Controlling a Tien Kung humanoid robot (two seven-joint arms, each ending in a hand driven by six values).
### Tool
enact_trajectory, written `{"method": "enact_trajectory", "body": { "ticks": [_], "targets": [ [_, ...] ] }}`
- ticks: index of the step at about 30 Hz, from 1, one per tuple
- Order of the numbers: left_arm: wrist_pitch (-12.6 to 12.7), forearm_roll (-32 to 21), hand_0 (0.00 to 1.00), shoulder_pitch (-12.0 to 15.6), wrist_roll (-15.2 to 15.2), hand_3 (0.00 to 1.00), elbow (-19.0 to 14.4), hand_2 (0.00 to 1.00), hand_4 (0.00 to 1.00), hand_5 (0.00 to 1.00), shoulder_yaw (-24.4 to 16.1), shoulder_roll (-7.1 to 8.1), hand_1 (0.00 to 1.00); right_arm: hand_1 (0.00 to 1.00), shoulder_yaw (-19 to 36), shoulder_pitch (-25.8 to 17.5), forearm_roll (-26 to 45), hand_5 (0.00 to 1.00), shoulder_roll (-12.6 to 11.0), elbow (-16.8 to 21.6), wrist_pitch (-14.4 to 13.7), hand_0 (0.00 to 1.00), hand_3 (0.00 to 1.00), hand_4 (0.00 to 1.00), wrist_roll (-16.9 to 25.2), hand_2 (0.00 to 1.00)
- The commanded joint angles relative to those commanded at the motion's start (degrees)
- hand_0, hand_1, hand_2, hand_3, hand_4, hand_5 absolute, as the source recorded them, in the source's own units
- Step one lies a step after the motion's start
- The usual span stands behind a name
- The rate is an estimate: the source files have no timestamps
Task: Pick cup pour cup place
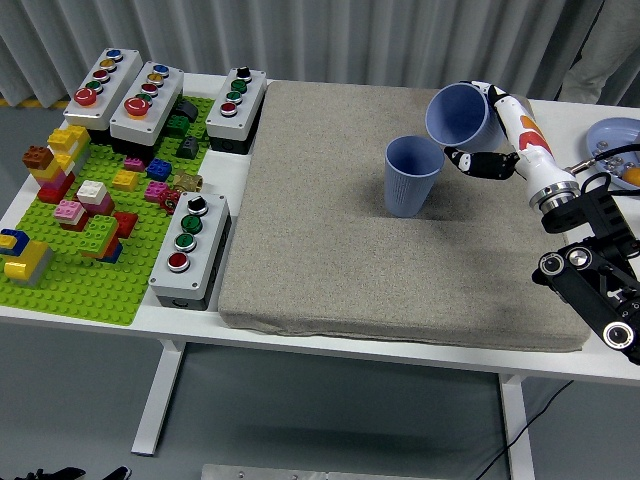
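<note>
A blue ribbed cup (411, 176) stands upright on the grey mat (330, 240), right of its middle. My right hand (487, 135) is shut on a second blue cup (458, 112). That cup hangs tilted just above and to the right of the standing one. Its mouth faces left and toward the head camera. I cannot see anything coming out of it. Only a small part of the left arm shows in the head view, at the bottom left edge.
A green baseplate (75, 270) with several coloured bricks lies at the left, with button boxes (190, 250) around it. A blue plate (615, 145) holding something orange sits at the right edge. A person's trouser leg shows at the top right.
</note>
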Motion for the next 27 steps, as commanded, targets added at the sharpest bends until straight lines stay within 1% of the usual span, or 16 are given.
{"method": "enact_trajectory", "body": {
  "ticks": [6, 13, 27],
  "targets": [
    [0.0, 0.0, 0.772, 0.0, 0.0, 0.666, 0.0, 0.821, 0.504, 0.998, 0.0, 0.03, 0.764, 0.733, 0.5, 0.1, -4.3, 0.015, -0.1, 0.2, -0.9, 0.810, 0.685, 0.603, 0.3, 0.623],
    [0.0, 0.1, 0.772, 0.0, 0.0, 0.666, 0.0, 0.820, 0.504, 0.998, -0.1, 0.06, 0.763, 0.732, 0.1, 0.2, -7.5, 0.014, 0.0, 0.4, -1.5, 0.809, 0.683, 0.602, 0.3, 0.625],
    [0.0, 0.0, 0.772, 0.2, 0.0, 0.666, 0.0, 0.819, 0.504, 0.998, 0.2, 0.13, 0.763, 0.732, -0.9, 0.2, -9.8, 0.011, 0.3, 0.2, -2.2, 0.809, 0.684, 0.599, 0.2, 0.624]
  ]
}}
